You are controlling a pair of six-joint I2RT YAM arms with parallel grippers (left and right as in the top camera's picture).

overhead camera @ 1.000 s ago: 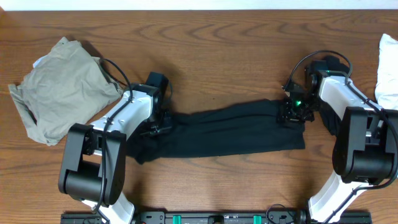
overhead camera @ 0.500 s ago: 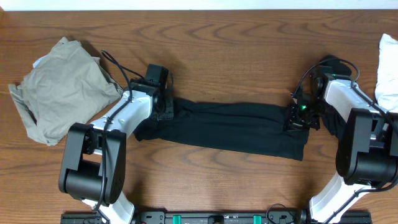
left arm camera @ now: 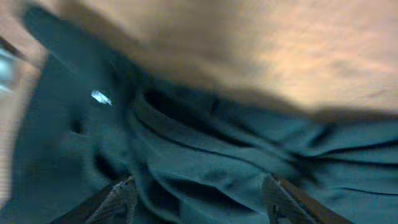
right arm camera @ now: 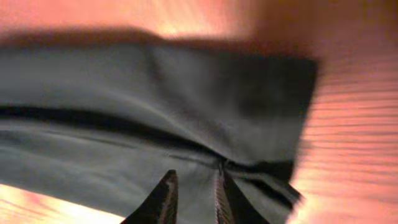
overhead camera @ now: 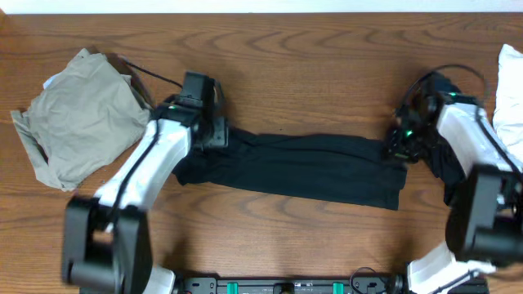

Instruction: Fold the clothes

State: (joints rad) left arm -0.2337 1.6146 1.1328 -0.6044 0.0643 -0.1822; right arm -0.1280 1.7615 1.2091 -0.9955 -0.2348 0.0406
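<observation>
A long black garment (overhead camera: 310, 167) lies stretched left to right across the middle of the wooden table (overhead camera: 310, 65). My left gripper (overhead camera: 214, 135) is at its left end. In the left wrist view the fingers (left arm camera: 199, 193) stand wide apart, with bunched dark fabric (left arm camera: 236, 162) between and under them. My right gripper (overhead camera: 402, 145) is at the garment's right end. In the right wrist view its fingers (right arm camera: 196, 186) are slightly open above the black fabric (right arm camera: 155, 106). A khaki-grey garment (overhead camera: 78, 122) lies crumpled at the far left.
A white cloth (overhead camera: 511, 90) lies at the right edge of the table. Bare wood runs along the back and front of the table. The arm bases stand at the front left and front right.
The black garment's left end was shifted a little toward the back. Since half a second ago it has stayed put. The left arm has risen and the right gripper has shifted slightly right.
</observation>
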